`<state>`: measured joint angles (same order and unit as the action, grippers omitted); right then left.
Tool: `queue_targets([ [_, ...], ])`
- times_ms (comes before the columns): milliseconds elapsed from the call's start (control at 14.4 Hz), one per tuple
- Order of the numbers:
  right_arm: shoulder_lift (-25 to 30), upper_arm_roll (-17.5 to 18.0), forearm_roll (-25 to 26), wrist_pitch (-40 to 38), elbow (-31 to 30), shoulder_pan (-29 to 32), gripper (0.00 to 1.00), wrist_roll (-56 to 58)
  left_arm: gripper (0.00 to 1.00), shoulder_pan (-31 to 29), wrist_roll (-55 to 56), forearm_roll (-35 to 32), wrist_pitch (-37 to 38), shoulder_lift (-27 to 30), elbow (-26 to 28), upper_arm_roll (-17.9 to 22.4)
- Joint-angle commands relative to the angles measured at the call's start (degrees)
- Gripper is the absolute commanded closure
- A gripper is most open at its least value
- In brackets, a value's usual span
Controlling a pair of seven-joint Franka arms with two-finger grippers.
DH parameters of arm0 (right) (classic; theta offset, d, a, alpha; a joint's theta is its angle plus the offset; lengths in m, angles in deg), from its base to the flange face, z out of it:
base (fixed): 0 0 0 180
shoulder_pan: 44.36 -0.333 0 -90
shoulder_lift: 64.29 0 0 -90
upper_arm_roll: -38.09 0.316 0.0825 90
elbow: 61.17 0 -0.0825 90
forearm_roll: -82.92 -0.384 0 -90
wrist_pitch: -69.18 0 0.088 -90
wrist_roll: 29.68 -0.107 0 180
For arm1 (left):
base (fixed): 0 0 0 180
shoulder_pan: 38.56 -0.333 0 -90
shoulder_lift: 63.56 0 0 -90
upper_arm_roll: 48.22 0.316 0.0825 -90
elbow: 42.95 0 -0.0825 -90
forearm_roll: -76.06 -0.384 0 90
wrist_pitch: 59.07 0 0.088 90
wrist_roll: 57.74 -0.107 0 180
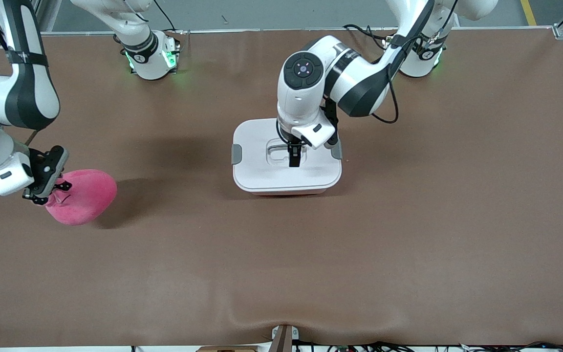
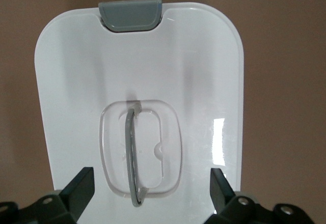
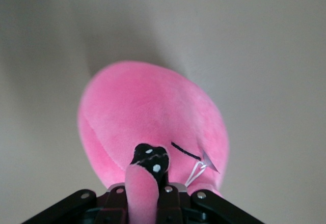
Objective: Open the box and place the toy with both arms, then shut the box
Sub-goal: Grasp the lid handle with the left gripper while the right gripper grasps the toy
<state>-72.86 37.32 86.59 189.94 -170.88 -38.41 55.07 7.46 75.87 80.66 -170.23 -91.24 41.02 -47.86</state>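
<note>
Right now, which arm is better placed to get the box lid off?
The left. Its gripper hangs open over the lid's recessed handle on the box, jaws astride it. The right gripper is shut on the toy, toward the right arm's end of the table.

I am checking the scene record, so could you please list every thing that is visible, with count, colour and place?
box: one, white lid, grey side clips, pink body, lid on, mid-table.
toy: one, bright pink plush, toward the right arm's end of the table, nearer the front camera than the box.
table: one, brown cover.
left gripper: one, black, open, over the lid's recessed handle.
right gripper: one, black, shut on the toy.
</note>
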Motion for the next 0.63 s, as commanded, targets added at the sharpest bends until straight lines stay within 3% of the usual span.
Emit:
queue_targets([
  [0,0.2,0.1,1.3,-0.7,2.9,-1.2,1.00,4.5,0.00,1.6,3.7,-1.4,-0.6,-2.0,-0.6,0.4],
  [348,0.2,0.1,4.3,-0.4,4.9,-3.2,1.00,7.4,0.00,3.4,6.7,-3.8,-0.7,-2.0,1.7,0.3],
  [557,0.2,0.2,4.5,1.8,4.9,-3.7,1.00,11.7,0.00,4.1,6.7,-3.8,-5.2,-1.8,5.1,0.3],
])
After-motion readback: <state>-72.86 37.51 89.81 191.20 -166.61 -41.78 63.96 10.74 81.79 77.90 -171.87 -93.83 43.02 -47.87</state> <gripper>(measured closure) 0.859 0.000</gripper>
